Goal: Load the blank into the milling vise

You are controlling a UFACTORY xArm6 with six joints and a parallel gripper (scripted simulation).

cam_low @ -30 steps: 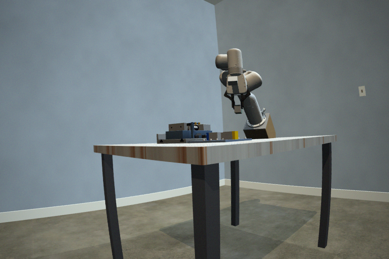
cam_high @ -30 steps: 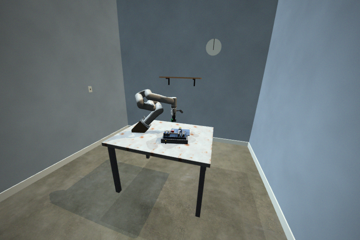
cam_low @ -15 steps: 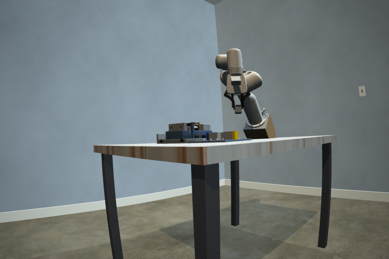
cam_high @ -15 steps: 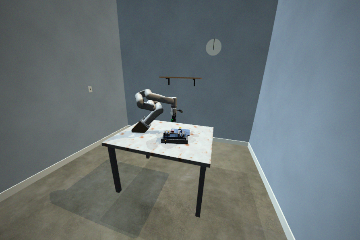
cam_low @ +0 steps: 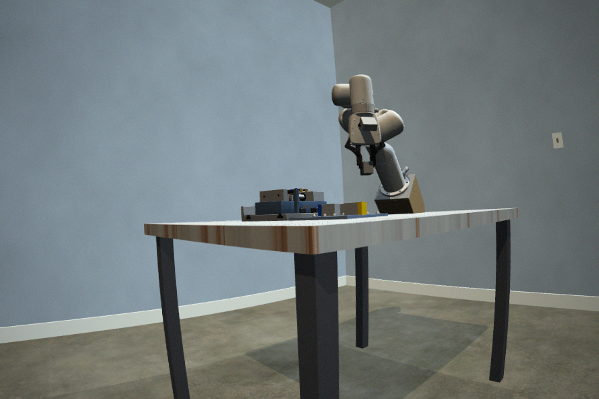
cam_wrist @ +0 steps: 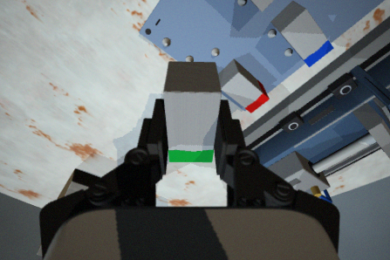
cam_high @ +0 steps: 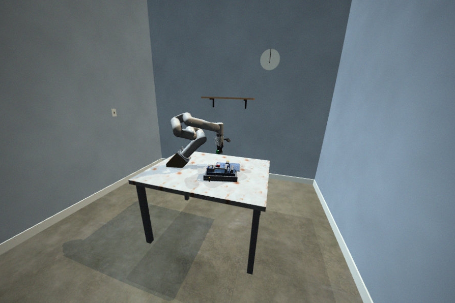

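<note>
Blue-grey walled room, brown floor, a round clock (cam_high: 269, 59) and a small shelf (cam_high: 227, 98) on the far wall. A bench (cam_high: 164, 178) with a white, rust-spotted top and dark legs stood in the middle. The arm (cam_high: 190, 130) was mounted at a back corner of the bench on a brown wedge base (cam_low: 415, 199).

The hand (cam_wrist: 191, 144) was clamped on the green-ended blank (cam_wrist: 191, 111), a grey block held between the two black fingers. The green stripe sat on the end nearest the wrist; the dark far end pointed away from the camera. The blank was held up in the air, well above the bench top, as the exterior view also showed (cam_low: 366, 167).

Below the hand, in the wrist view, lay the blue infeed plate (cam_wrist: 196, 26) with round pins. On it were a blank with a red end (cam_wrist: 244, 85), close beside the held blank's far end in the picture, and a blank with a blue end (cam_wrist: 303, 32) further along. A yellow-ended blank (cam_low: 354, 207) showed in the exterior view on the arm's side of the plate.

The vise (cam_wrist: 336, 109) sat to the right of the plate on a dark raised base, with a silver rod (cam_wrist: 345, 159) and grey jaw blocks (cam_wrist: 303, 170). The gap between the jaw blocks was mostly out of clear view.
</note>
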